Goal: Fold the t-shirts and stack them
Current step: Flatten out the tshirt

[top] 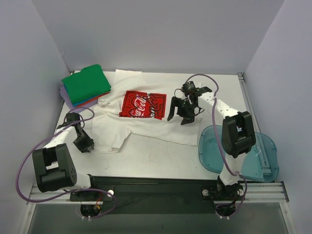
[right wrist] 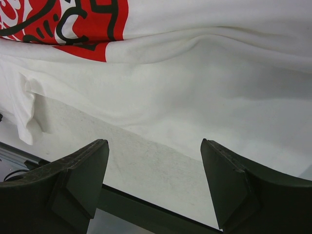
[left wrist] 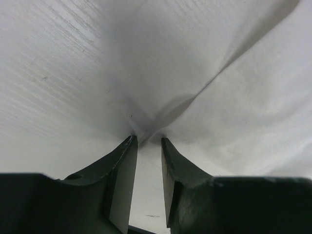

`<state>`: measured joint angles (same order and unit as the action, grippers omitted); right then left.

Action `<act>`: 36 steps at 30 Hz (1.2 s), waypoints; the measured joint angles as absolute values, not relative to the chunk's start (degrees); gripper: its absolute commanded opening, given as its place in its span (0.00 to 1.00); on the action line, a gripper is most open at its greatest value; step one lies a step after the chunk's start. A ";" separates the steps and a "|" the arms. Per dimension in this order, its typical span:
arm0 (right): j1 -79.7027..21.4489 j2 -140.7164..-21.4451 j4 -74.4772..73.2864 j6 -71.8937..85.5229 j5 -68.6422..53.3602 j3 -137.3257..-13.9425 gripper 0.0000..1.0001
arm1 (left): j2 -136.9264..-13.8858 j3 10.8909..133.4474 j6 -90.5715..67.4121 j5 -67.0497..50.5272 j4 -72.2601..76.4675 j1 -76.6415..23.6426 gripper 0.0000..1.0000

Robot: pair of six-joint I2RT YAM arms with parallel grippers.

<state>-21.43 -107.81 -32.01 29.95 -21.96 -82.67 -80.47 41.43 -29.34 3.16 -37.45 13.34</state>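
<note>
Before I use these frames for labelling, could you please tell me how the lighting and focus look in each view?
Top view: even, soft light, sharp throughout, only faint shadows on the table. Left wrist view: white shirt close up, one dark shadowed crease, detail soft. Right wrist view: evenly lit, red logo crisp, fingers dark.

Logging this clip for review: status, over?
Left gripper pinching white t-shirt edge. Right gripper open, above shirt. Shirt spread, unfolded. Nothing in the way.

The white cloth t-shirt with a red print [top: 155, 129] looks soft and matt; the translucent blue plastic bin [top: 265, 150] is glossy.
</note>
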 measured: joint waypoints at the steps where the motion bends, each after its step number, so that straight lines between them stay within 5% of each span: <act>1: -21.37 -107.61 -31.90 29.95 -21.96 -82.41 0.78 | -80.47 41.43 -29.34 3.16 -37.45 13.34 0.35; 8: -20.58 -107.13 -31.55 29.98 -21.98 -81.60 0.78 | -80.75 41.36 -29.34 2.74 -36.75 12.80 0.23; 14: -20.53 -107.13 -30.44 30.04 -21.98 -80.34 0.78 | -81.28 41.32 -29.36 -0.73 -35.16 12.73 0.01; 36: -26.00 -105.47 -28.93 30.41 -18.48 -69.06 0.78 | -79.66 47.11 -24.73 -13.47 -36.67 33.34 0.00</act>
<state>-26.00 -105.47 -28.93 30.41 -18.48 -69.06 -79.66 47.11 -24.73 -13.47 -36.67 33.34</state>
